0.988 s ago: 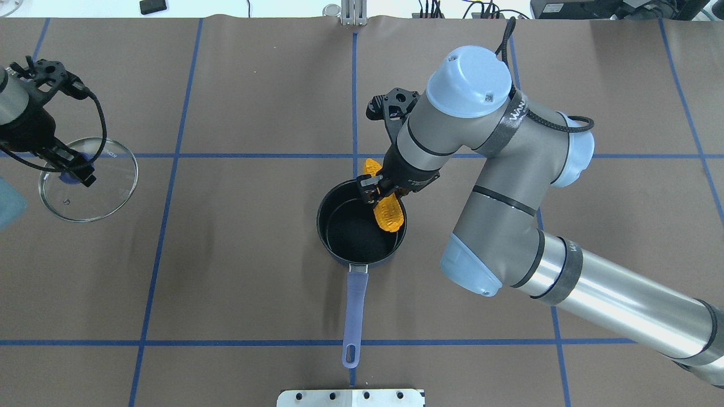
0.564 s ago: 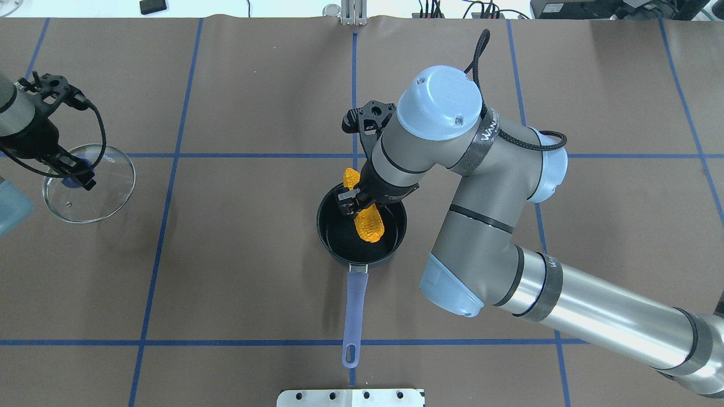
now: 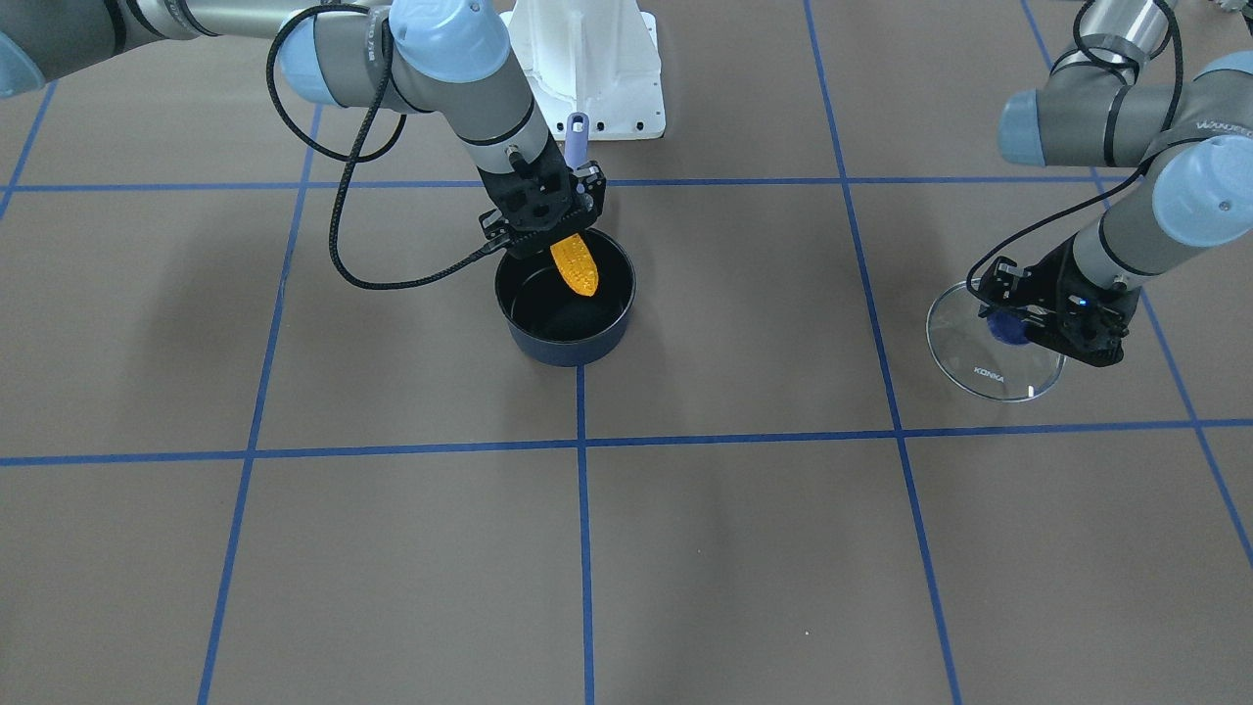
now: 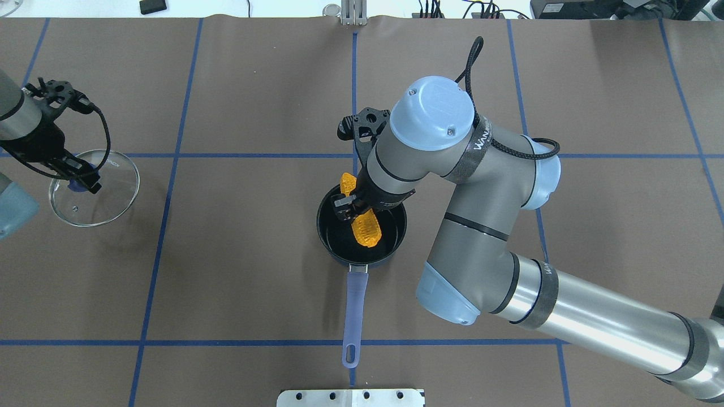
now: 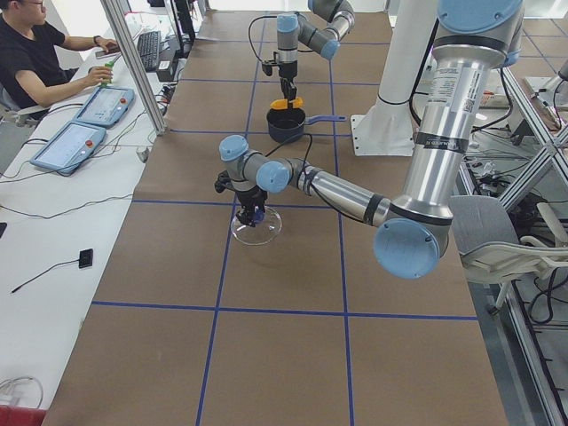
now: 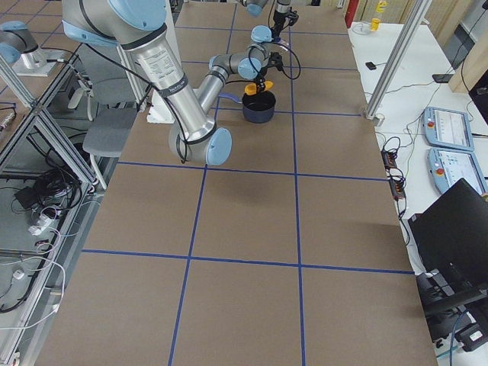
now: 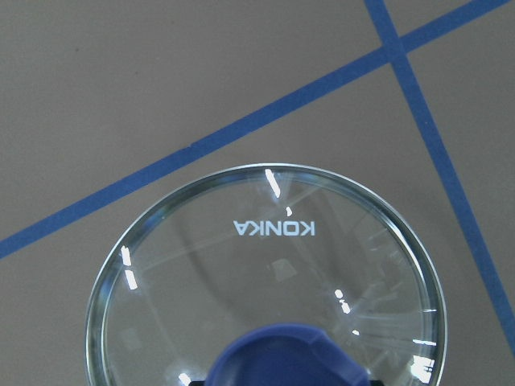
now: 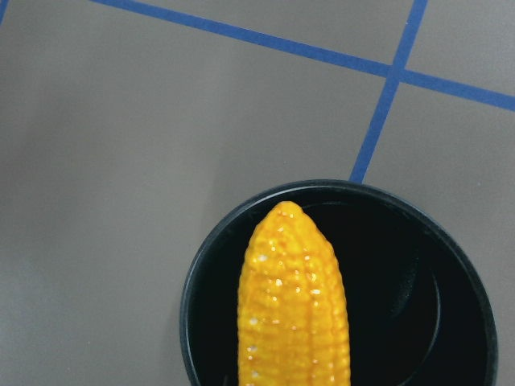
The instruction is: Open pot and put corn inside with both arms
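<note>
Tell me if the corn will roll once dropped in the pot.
Probably slightly: the corn is round and tapered, but the walls of the pot should contain it. It looks rigid, unbent in the right gripper.

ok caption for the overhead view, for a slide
Right claw holds the corn tilted over the open pot; left claw grips the glass lid off to the side.

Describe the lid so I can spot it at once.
On the brown table, go to the left end in the overhead view, away from the pot. Under the left pincer is the glass lid: a clear round disc with a blue knob and KONKA lettering, the only see-through thing there.
</note>
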Robot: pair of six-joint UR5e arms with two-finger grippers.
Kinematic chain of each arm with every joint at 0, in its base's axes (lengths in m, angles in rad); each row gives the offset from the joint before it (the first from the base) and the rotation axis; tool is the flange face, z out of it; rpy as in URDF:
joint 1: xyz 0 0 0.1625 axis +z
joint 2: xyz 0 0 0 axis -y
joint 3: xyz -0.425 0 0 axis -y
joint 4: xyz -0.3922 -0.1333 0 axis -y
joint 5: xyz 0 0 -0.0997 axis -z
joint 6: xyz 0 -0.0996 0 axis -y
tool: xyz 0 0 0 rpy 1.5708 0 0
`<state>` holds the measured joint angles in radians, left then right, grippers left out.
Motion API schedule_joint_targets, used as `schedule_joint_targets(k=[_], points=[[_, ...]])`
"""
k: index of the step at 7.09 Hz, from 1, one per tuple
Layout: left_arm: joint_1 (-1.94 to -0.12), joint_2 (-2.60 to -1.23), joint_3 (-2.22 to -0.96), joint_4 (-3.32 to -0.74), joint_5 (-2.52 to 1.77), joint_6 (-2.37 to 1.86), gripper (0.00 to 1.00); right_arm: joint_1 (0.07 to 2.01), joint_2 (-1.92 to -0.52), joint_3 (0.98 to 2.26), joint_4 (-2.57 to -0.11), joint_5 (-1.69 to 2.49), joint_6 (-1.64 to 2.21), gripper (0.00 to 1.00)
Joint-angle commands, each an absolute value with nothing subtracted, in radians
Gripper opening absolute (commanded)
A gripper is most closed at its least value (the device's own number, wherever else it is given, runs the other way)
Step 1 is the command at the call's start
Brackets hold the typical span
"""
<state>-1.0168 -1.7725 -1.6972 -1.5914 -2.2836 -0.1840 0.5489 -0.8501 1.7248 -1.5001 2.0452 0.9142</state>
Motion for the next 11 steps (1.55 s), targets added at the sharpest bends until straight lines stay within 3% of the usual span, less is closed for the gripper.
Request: schedule_joint_targets(k=[1, 2, 3, 7, 9, 10, 11], points=[[-1.003, -1.79, -1.686, -1.591, -2.298, -0.192, 0.6, 0.539, -0.854, 1.718, -1.5, 2.031, 0.91, 0.21], [-0.996, -1.792, -1.671, -1.597, -2.299, -0.193, 0.6, 0.537, -0.854, 1.709, -1.499, 2.025, 0.905, 0.23], [-0.989, -1.792, -1.643, -1.635, -2.299, -0.195, 0.6, 0.532, -0.856, 1.707, -1.5, 2.025, 0.907, 0.32], [-0.985, -1.83, -1.606, -1.666, -2.299, -0.227, 0.6, 0.531, -0.851, 1.697, -1.499, 2.025, 0.904, 0.36], [-0.983, -1.83, -1.608, -1.666, -2.299, -0.227, 0.61, 0.529, -0.851, 1.697, -1.499, 2.025, 0.904, 0.49], [-0.983, -1.83, -1.608, -1.667, -2.299, -0.227, 0.61, 0.526, -0.85, 1.698, -1.499, 2.014, 0.904, 0.99], [-0.983, -1.83, -1.608, -1.666, -2.299, -0.227, 0.61, 0.526, -0.85, 1.698, -1.499, 2.01, 0.905, 1.0]])
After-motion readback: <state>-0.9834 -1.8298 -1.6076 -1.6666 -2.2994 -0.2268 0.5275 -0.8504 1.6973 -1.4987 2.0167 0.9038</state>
